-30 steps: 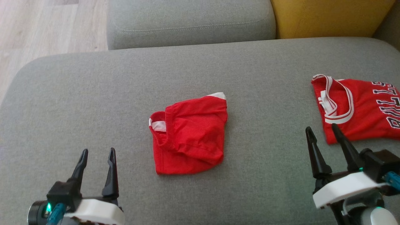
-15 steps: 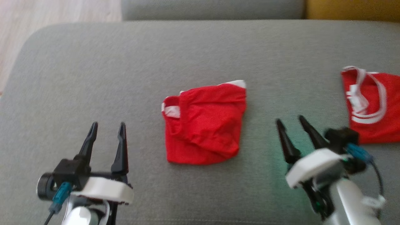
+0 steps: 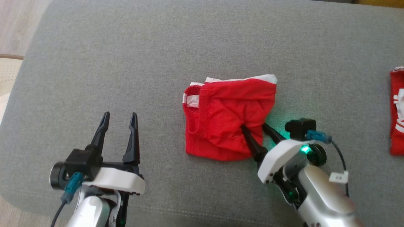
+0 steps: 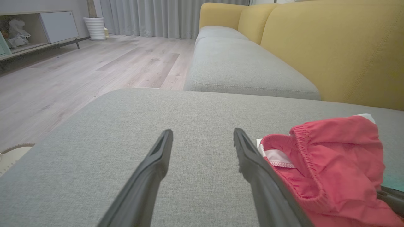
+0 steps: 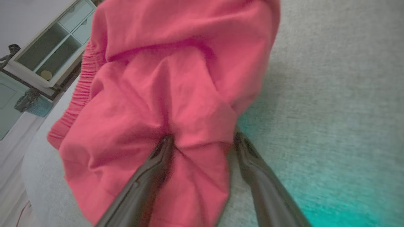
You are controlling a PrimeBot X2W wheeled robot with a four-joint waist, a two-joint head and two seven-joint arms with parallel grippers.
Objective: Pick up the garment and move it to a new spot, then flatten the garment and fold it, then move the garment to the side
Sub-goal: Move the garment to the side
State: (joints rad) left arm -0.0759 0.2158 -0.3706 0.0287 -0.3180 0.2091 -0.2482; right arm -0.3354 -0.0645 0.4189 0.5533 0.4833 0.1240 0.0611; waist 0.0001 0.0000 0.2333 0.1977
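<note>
- A red garment (image 3: pixel 228 118) lies bunched in loose layers at the centre of the head view, on a grey sofa cushion (image 3: pixel 142 47).
- The right gripper (image 3: pixel 253 126), jaws wide and holding nothing, straddles a raised fold at the garment's lower right corner.
- The left gripper (image 3: pixel 120 114), at the lower left, is wide open, empty and well apart.
- A pinch here, whether for carrying the garment to a new spot or aside, should catch every layer so nothing trails.
- Another red jersey (image 3: pixel 397 113) lies at the right edge.

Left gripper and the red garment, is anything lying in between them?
Nothing lies there. In the head view, the stretch between the left gripper and the red garment is bare grey cushion.
</note>
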